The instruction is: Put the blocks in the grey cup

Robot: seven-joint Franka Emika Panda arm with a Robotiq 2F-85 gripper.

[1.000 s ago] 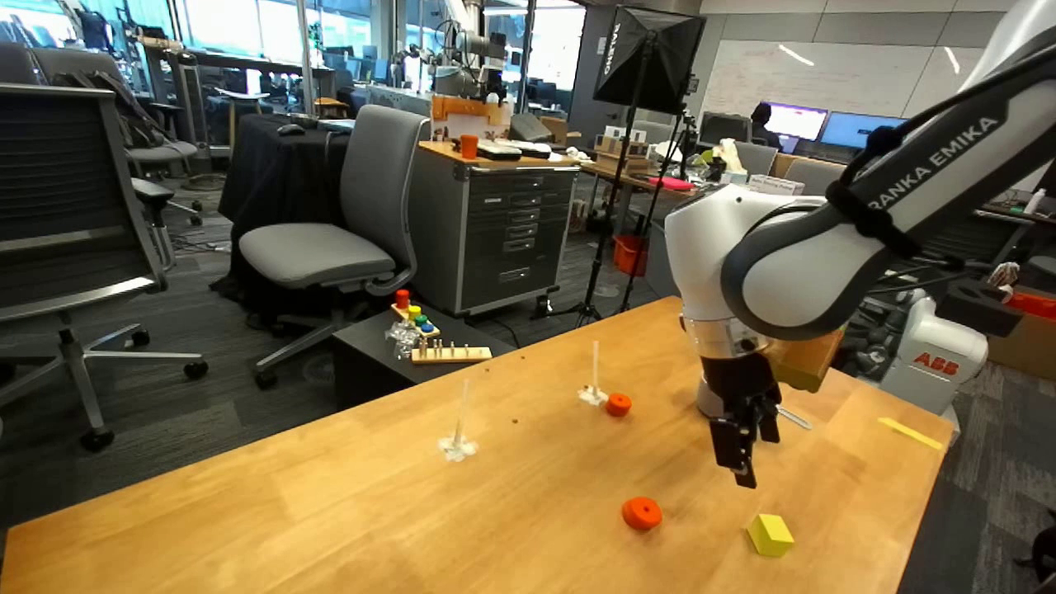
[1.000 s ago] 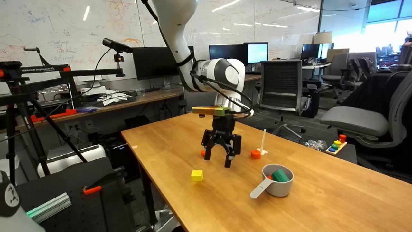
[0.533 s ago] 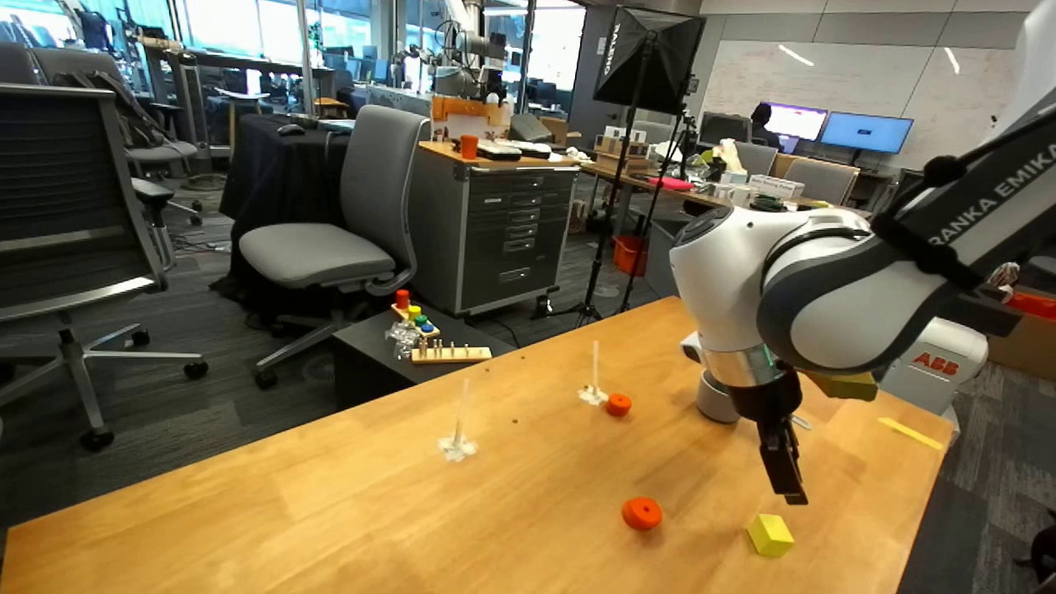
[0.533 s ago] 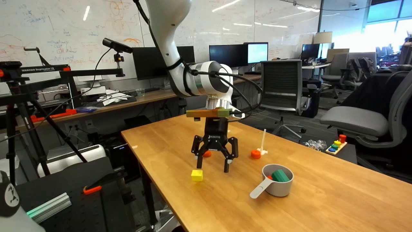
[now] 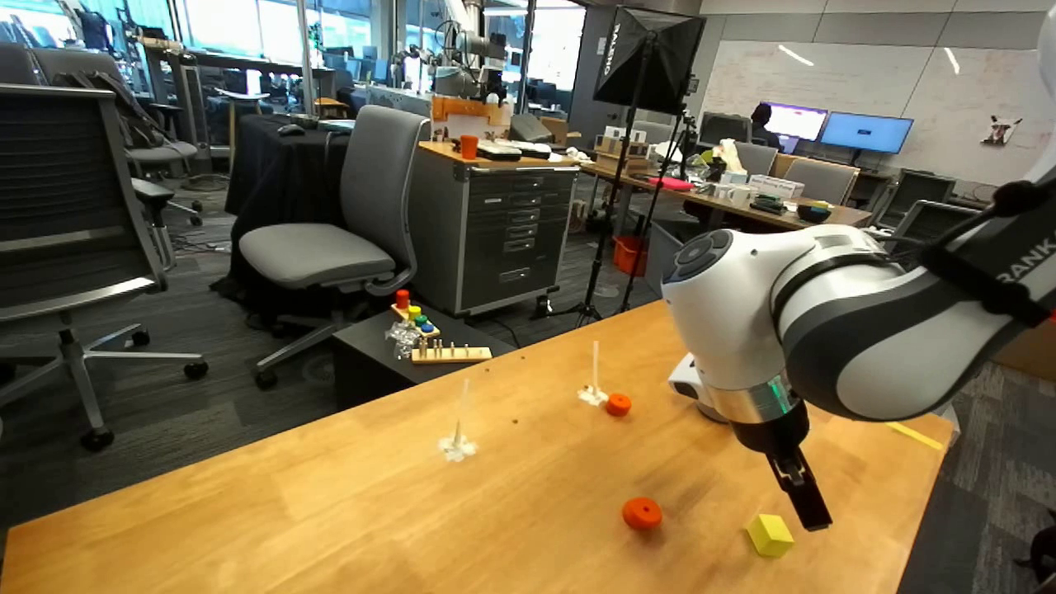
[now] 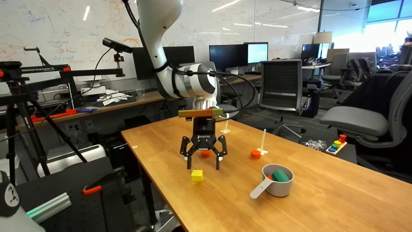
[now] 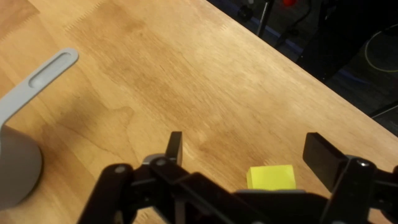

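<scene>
A yellow-green block (image 6: 197, 175) sits on the table, also in an exterior view (image 5: 770, 535). The wrist view shows the block (image 7: 272, 178) between the fingers, nearer the right one, its lower part hidden by the gripper body. My gripper (image 6: 203, 164) is open and empty, pointing down just above the table beside the block. Its spread fingertips show in the wrist view (image 7: 244, 140). The grey cup (image 6: 280, 190) with a handle holds a green block (image 6: 280, 176) and an orange-red piece (image 6: 269, 177). The cup (image 7: 18, 168) is cut off at the wrist view's left edge.
Orange discs lie on the table, one (image 5: 642, 513) near the yellow block, another (image 5: 619, 404) by a thin upright stick (image 5: 596, 367). A second stick (image 5: 460, 412) stands farther left. The table edge (image 7: 298, 68) runs near the block.
The gripper has turned and moved nearer the yellow block, leftward in one exterior picture and rightward in another. It stays open. The block, cup and discs have not moved.
</scene>
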